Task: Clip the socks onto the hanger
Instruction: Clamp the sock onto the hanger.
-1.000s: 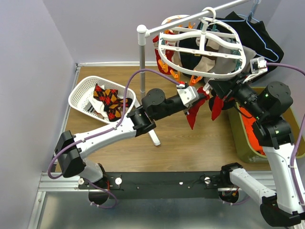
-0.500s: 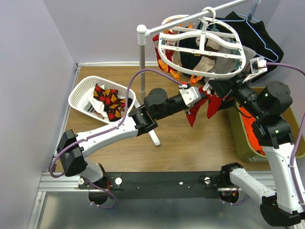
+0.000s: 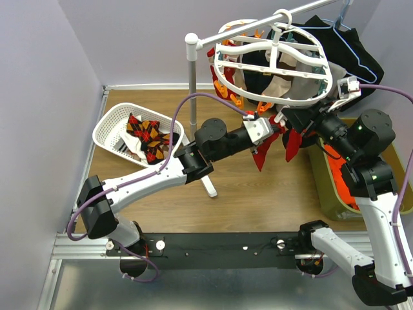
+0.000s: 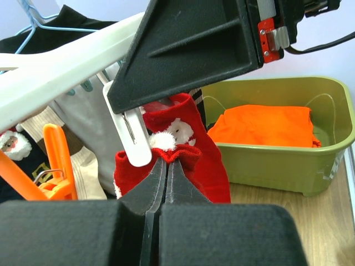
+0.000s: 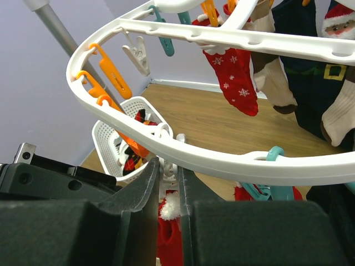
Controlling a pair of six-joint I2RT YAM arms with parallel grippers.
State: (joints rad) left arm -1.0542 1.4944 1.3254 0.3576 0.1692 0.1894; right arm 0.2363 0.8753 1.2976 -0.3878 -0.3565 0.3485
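Left jaws are pressed fully together on the top edge of a red sock (image 4: 205,166), holding it up just under the hanger (image 5: 238,164) rim. The right jaws, almost closed, pinch a white clip (image 4: 133,138) beside it. This sock looks light, soft and floppy, so I judge the top edge is the best hold. I count two hangers and one held sock; the socks (image 3: 147,137) in the basket (image 3: 106,129) are too heaped to count.

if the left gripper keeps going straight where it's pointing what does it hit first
The left gripper is shut on the red sock, so that comes first; just beyond sits the white clip held by the right gripper, though depth is unclear.
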